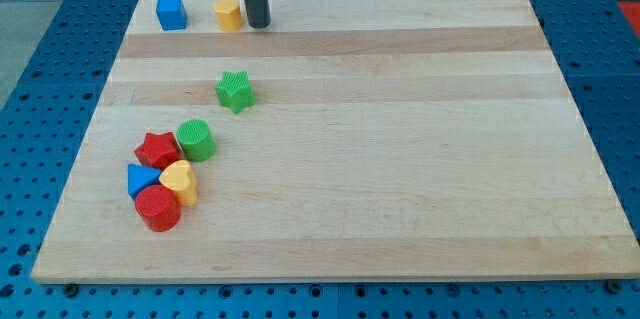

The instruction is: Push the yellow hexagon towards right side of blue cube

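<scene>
The blue cube sits near the board's top left corner. The yellow hexagon lies a short way to its right, apart from it. My tip is just to the right of the yellow hexagon, close beside it; I cannot tell whether they touch. The dark rod rises from there out of the view's top.
A green star lies below the hexagon. At the lower left is a cluster: green cylinder, red star, blue triangle, yellow heart, red cylinder. The wooden board lies on a blue perforated table.
</scene>
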{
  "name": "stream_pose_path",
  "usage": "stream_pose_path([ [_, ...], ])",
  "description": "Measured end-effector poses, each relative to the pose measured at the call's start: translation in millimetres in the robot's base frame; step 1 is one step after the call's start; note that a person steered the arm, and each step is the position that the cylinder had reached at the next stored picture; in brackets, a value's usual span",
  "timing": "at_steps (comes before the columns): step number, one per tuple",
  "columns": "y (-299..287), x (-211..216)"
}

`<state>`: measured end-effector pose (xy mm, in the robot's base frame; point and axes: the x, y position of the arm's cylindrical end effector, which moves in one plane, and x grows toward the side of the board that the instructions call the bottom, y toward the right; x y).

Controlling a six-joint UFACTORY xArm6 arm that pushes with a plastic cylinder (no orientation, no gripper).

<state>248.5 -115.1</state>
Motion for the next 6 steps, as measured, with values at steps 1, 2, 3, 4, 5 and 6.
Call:
stream_pose_path([
  [1, -10.0, 0.0],
  [2, -19.2, 0.0],
  [3, -23.5, 0.0],
  [4, -9.9, -6.6],
  [5, -2.6, -21.2],
  [6, -14.9, -21.7],
])
